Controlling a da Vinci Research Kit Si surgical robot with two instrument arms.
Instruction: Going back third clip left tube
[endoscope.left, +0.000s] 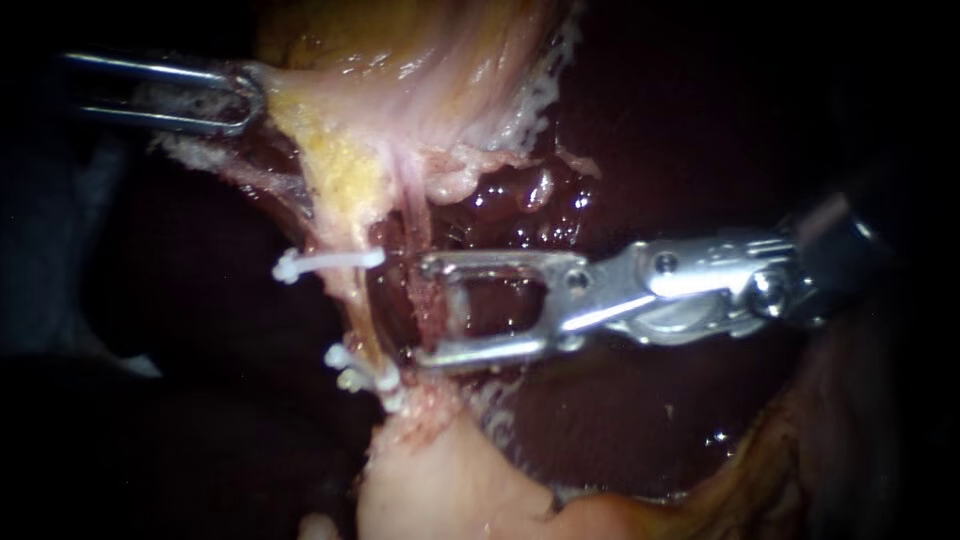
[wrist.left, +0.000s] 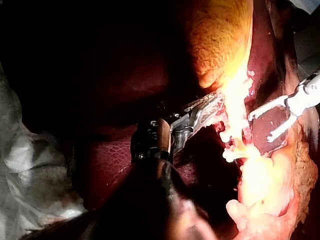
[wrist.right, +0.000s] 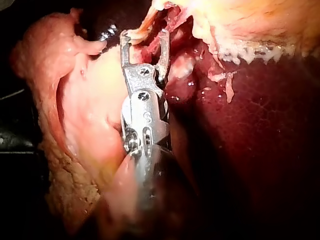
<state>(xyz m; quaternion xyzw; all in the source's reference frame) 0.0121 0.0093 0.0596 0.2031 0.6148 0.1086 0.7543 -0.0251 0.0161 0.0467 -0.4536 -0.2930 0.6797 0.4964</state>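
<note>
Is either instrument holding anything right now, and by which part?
The left instrument grips the gallbladder by its pale yellow edge. The right instrument holds nothing: its jaws stand open.

Your right instrument (endoscope.left: 428, 310) is holding its jaws apart just beside the clipped left tube (endoscope.left: 352, 290).
A reddish strand (endoscope.left: 432, 298) is lying between the jaw tips. One white clip (endoscope.left: 325, 262) is crossing the tube; two more clips (endoscope.left: 362, 375) are sitting farther along it, away from the gallbladder (endoscope.left: 420, 60), which your left instrument (endoscope.left: 238, 97) is gripping.
</note>
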